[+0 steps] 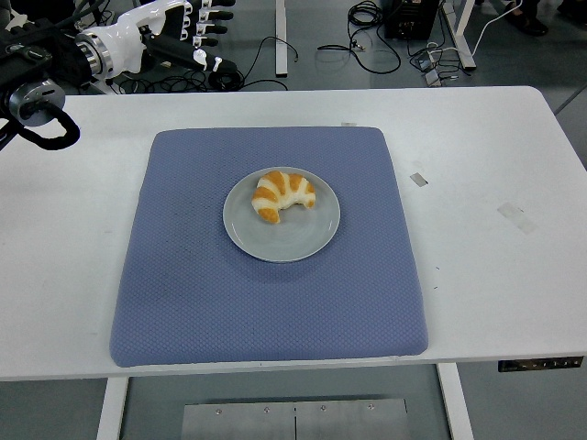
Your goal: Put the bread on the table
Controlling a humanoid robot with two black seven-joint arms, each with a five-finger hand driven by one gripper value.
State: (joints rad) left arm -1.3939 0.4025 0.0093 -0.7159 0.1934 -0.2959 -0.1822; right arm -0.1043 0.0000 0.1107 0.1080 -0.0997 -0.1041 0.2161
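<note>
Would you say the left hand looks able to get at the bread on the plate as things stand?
Probably yes. The left hand is raised beyond the table's far left edge, holding nothing, and nothing lies between it and the bread, uncovered on the plate.

Left robot hand (188, 32): white shell, black fingers, white tips; silver wrist ring, black arm.

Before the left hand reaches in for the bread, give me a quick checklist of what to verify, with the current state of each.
1. Striped orange and white croissant sits on the round grey plate: ok.
2. Plate lies on the blue padded mat: ok.
3. Nothing covers the croissant: ok.
4. White left hand holds nothing, fingers extended: ok.
5. Left hand is near the croissant: not ok, it is beyond the table's far left corner.
6. Bare white table beside the mat for placing: ok.
</note>
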